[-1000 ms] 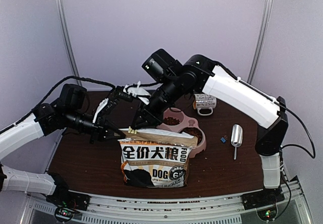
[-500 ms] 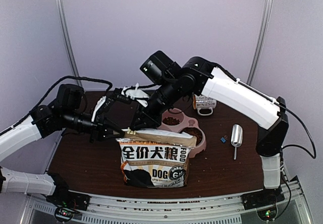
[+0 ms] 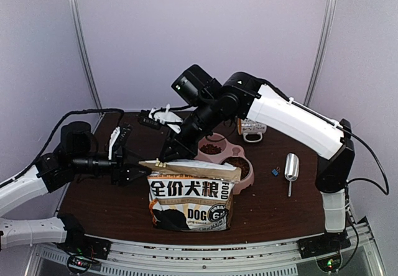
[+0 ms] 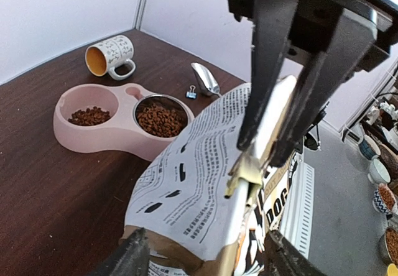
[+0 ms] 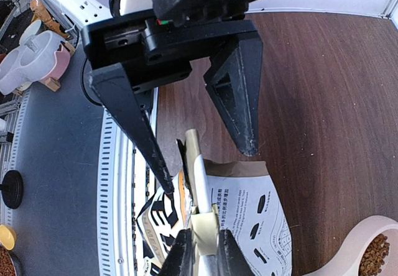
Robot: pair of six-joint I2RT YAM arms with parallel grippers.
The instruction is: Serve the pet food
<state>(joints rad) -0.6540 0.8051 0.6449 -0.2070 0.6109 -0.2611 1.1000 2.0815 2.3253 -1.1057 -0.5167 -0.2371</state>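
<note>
- Jaws of R gripper (image 3: 166, 158) are pinched tight on the folded top edge of the bag (image 3: 189, 198). In the R wrist view the fold sits betw. its two fingertips.
- L gripper (image 3: 135, 167) is open, jaws spread wide, level w/ the bag top at its left end. It holds nothing (one tip is v. close to the fold in the R wrist view, contact can't be told).
- Both grippers meet at the same top edge: R from behind and above, L from the left side.
- Bag stands upright near the middle of the table (image 3: 106, 204), w/ its printed "DOG" front facing the near edge. Its top is creased flat and leans a bit to the right.
- Pet food (image 4: 160, 119) is in the pink double bowl (image 4: 68, 133) as reddish-brown pellets in both wells. One well is plain pink, the other steel-lined.
- Bowl sits just behind and to the right of the bag. From the top cam the bag covers part of it, so touching or not is unclear.
- Metal scoop (image 3: 291, 167) lies flat to the right of the bowl and apart from it, handle toward the near edge.
- Small blue clip (image 3: 274, 172) lies betw. bowl and scoop.
- Mug (image 4: 112, 55) is at the back, behind the bowl. It lies on its side, patterned outside, orange inside.
</note>
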